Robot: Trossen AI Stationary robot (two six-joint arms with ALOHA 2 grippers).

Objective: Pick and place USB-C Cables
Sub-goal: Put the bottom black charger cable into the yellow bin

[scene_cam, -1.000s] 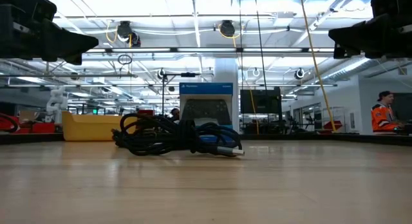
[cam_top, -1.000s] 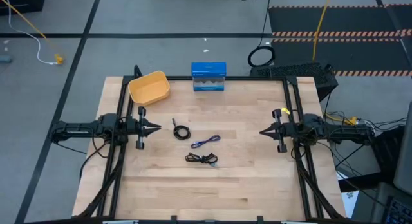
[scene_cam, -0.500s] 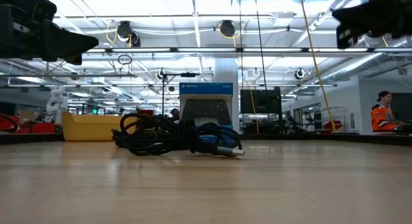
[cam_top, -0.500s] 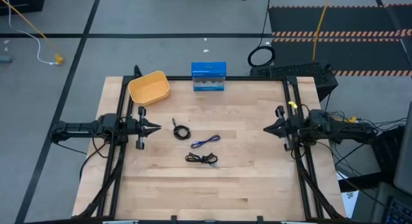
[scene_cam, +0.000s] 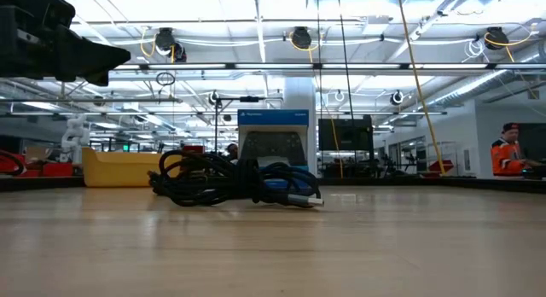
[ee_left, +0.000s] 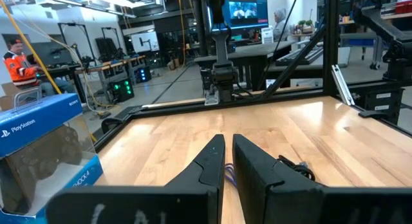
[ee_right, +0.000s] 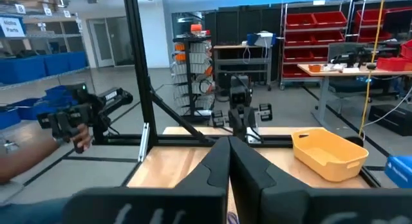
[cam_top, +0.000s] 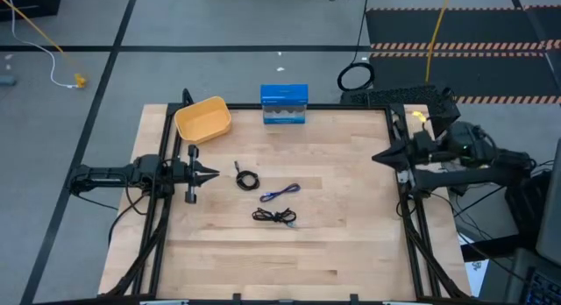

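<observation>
Three USB-C cables on the desk, both grippers empty.

The yellow bin (cam_top: 202,119) at the desk's (cam_top: 333,252) far edge holds nothing visible; a blue box (cam_top: 284,104) stands beside it. The black coiled cable (cam_top: 246,179), the purple-blue cable (cam_top: 280,193) and the second black cable (cam_top: 274,216) lie just ahead of the left gripper (cam_top: 213,174), whose fingers are pressed together, pointing level toward them. The right gripper (cam_top: 379,157), fingers also together, is raised at the desk's opposite edge, well apart from the cables.
</observation>
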